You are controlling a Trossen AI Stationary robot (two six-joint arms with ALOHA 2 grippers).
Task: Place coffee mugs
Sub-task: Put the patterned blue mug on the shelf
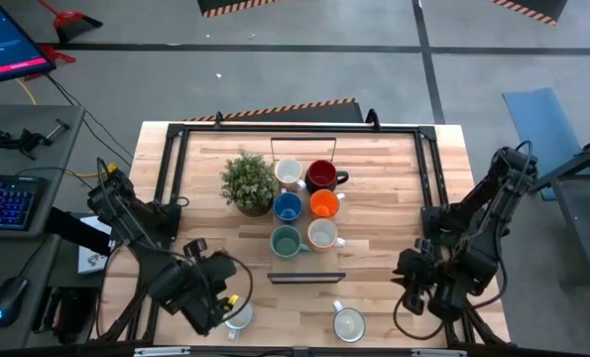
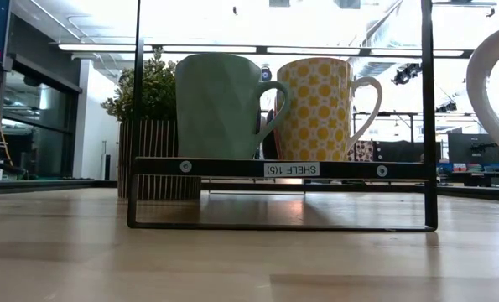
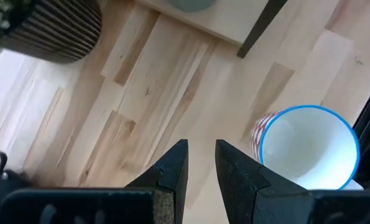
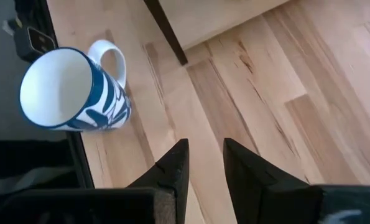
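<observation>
Six mugs stand in two rows on the black-framed shelf: white (image 1: 289, 173), dark red (image 1: 322, 176), blue (image 1: 288, 206), orange (image 1: 323, 204), teal green (image 1: 287, 241) and cream (image 1: 321, 235). Two more stand on the table near its near edge: a blue-rimmed white mug (image 1: 238, 315) (image 3: 306, 146) and a white mug with a blue leaf pattern (image 1: 348, 322) (image 4: 73, 90). My left gripper (image 1: 220, 297) (image 3: 200, 165) hovers just left of the blue-rimmed mug, narrowly open and empty. My right gripper (image 1: 413, 288) (image 4: 203, 165) hovers right of the leaf mug, narrowly open and empty.
A potted green plant (image 1: 248, 183) stands left of the mug rows. The shelf's front bar (image 2: 283, 169) crosses low in front of the teal mug (image 2: 220, 105) and a yellow-patterned mug (image 2: 316, 109). A black rail frame (image 1: 176, 149) rims the table. Bare wood lies between the two near mugs.
</observation>
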